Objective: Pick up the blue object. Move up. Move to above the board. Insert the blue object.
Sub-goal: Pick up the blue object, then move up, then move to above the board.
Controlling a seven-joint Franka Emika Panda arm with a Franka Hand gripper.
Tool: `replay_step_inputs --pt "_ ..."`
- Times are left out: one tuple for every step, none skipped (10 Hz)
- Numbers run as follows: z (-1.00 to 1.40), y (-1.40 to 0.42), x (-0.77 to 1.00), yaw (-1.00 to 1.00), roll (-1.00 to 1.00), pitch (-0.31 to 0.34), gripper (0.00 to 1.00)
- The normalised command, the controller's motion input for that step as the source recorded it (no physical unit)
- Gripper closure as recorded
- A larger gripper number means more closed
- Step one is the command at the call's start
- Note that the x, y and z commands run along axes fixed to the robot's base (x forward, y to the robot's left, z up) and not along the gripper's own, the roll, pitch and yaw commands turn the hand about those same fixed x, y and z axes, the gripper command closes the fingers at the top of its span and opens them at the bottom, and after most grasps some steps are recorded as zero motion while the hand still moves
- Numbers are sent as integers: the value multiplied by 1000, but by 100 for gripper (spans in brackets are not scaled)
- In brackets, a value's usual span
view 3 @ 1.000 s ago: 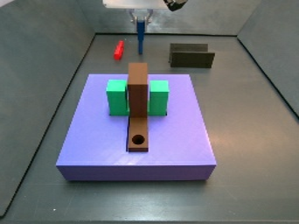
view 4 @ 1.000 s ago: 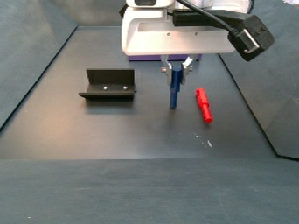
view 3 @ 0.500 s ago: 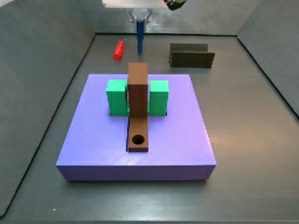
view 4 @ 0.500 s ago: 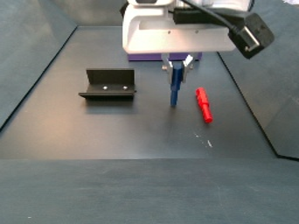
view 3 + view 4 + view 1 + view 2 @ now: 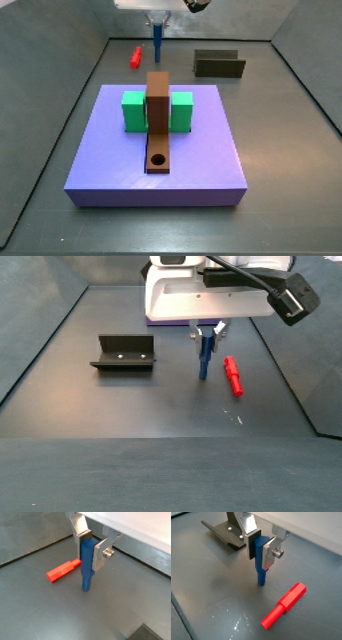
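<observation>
The tool (image 5: 93,548) is gripping the blue object (image 5: 87,567) by its upper end, its two flat silver fingers (image 5: 103,554) pressing on opposite sides of the stick. The same grasp is showing in both wrist views, where the tool (image 5: 260,546) is closing on the blue object (image 5: 260,566) and the stick is hanging upright below the fingers (image 5: 268,555). Whether its lower tip is touching the dark floor or hanging just clear of it cannot be told.

In a side view the tool (image 5: 206,331) is sitting under the white wrist housing, with the blue object (image 5: 205,357) pointing straight down from it. A shorter red stick (image 5: 234,375) is lying flat on the floor just beside the blue object, apart from it. The fixture (image 5: 126,353), a dark L-shaped bracket, is standing on the floor well to the other side of the tool.

In a side view from the opposite end, the tool (image 5: 158,17) is hanging at the far end of the floor, holding the blue object (image 5: 158,43) upright. The red stick (image 5: 136,54) is lying near it on one side and the fixture (image 5: 219,64) is standing on the other. The board (image 5: 158,121), a long brown plank with a round hole (image 5: 159,159) near its close end, is passing through a green block (image 5: 134,110) on a violet platform (image 5: 201,165), well apart from the tool and nearer the camera.
</observation>
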Motion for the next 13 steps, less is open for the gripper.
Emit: replay_step_inputs --pt "0 0 0 0 0 0 100" --pt "0 0 0 0 0 0 100" --pt "833 0 0 0 0 0 100" --pt "721 -30 -32 -39 12 33 100" --pt "460 -10 -32 -46 56 30 100" --pt "1400 0 0 0 0 0 100" --pt "1400 1 -17 6 -8 33 100" --pt "1400 -1 -43 13 21 44 100" --pt "1400 -3 13 12 29 27 100" --pt "1400 3 52 10 8 66 100" --pt "757 -3 29 4 12 88 100" --pt "250 -8 26 9 18 60 100" --pt "178 -1400 105 -348 -14 164 100"
